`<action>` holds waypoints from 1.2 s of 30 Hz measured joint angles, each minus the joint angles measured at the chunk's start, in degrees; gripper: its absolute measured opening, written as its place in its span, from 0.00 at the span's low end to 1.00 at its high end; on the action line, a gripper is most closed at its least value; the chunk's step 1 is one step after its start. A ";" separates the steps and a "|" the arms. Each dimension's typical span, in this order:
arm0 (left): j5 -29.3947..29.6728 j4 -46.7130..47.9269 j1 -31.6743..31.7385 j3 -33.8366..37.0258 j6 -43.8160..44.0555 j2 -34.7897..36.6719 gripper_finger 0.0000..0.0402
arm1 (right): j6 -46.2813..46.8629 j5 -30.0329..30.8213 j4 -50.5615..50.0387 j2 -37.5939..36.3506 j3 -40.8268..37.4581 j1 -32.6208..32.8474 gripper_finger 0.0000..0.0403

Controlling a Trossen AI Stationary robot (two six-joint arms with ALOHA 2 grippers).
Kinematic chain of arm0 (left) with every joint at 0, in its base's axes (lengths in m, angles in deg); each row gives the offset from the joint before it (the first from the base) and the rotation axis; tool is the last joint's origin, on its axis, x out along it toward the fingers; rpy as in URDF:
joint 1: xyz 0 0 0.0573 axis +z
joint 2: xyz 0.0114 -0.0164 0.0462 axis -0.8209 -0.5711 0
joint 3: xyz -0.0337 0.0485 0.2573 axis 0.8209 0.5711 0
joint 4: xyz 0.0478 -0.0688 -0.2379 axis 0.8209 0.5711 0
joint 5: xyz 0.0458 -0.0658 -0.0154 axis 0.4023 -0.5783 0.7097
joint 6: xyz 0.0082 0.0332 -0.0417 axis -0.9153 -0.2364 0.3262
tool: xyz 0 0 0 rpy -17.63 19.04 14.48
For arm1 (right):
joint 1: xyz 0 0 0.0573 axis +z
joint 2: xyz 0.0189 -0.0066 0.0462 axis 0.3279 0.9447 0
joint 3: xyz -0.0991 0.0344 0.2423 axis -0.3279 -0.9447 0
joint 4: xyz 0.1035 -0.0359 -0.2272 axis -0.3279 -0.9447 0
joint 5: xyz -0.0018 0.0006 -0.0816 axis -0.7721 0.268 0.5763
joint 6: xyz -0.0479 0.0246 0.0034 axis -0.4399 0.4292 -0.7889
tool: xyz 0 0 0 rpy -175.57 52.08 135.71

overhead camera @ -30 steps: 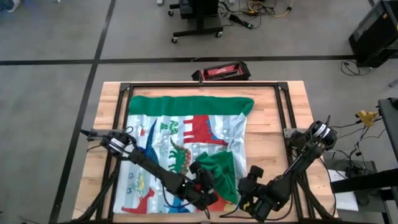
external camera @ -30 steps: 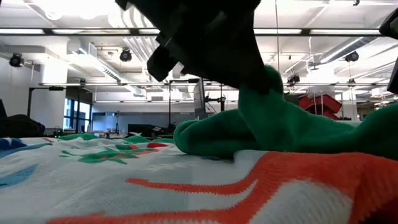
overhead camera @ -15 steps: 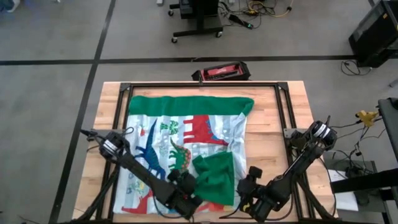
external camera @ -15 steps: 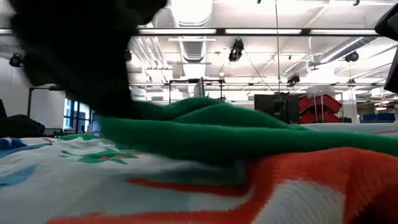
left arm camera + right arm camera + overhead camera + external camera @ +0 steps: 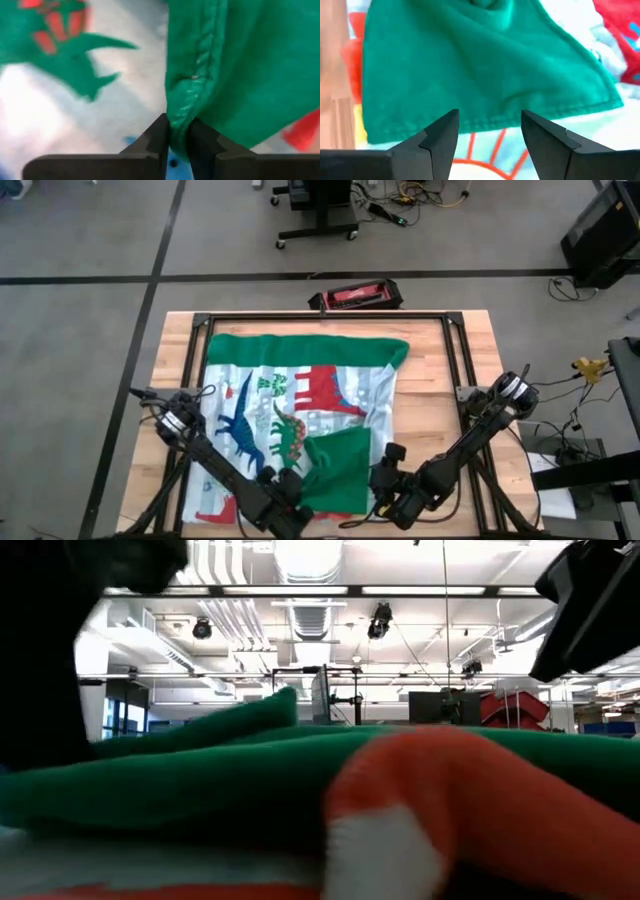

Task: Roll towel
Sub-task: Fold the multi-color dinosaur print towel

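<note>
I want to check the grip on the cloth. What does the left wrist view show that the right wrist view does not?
Only the left wrist view: the left hand pinching the hemmed edge of the towel's green flap, beside a green dinosaur print.

Only the right wrist view: the right hand open above the flap's edge, gripping nothing, with bare table to one side.

Both: the folded-over green flap lying on the printed side.

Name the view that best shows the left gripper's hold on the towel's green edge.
The left wrist view: the left gripper pinches the hem of the towel between its fingers. The high view shows it small at the folded flap's near corner; the low view shows only a dark arm; the right wrist view misses it.
</note>
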 joint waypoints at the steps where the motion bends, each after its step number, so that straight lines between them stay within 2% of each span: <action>1: 1.25 -0.28 -0.26 -0.07 0.01 0.58 0.17 | -1.73 0.85 3.37 0.00 -0.79 -0.33 0.50; 7: 3.27 -4.84 -0.80 -0.13 -3.84 2.85 0.23 | -15.06 0.25 25.17 0.47 -6.20 -6.94 0.49; 12: 9.19 -4.23 -2.69 -0.13 -4.23 4.83 0.24 | -22.02 -6.46 34.17 4.34 -6.96 -14.23 0.49; 16: 16.41 -2.71 -4.03 -0.13 -4.07 7.05 0.21 | -29.37 -12.82 41.19 11.06 -1.29 -17.73 0.49; 20: 18.81 1.78 -5.09 -0.13 -2.17 8.68 0.19 | -34.26 -13.59 40.95 17.38 7.15 -20.69 0.49; 23: 19.82 8.19 -5.99 -0.13 2.51 9.18 0.19 | -35.58 -13.11 40.37 19.14 10.91 -22.24 0.49; 25: 20.06 12.78 -6.49 0.35 7.72 9.00 0.19 | -36.98 -13.25 39.09 18.49 11.28 -22.57 0.49; 28: 20.01 12.94 -6.93 2.99 10.23 8.72 0.19 | -37.13 -13.29 35.01 15.63 8.94 -22.43 0.49; 32: 20.36 8.15 -6.31 7.56 7.73 8.65 0.19 | -37.43 -13.57 32.81 6.90 0.89 -21.38 0.49; 36: 19.99 8.39 -3.55 12.76 7.38 9.09 0.19 | -38.70 -15.65 31.34 -2.74 -8.76 -21.33 0.49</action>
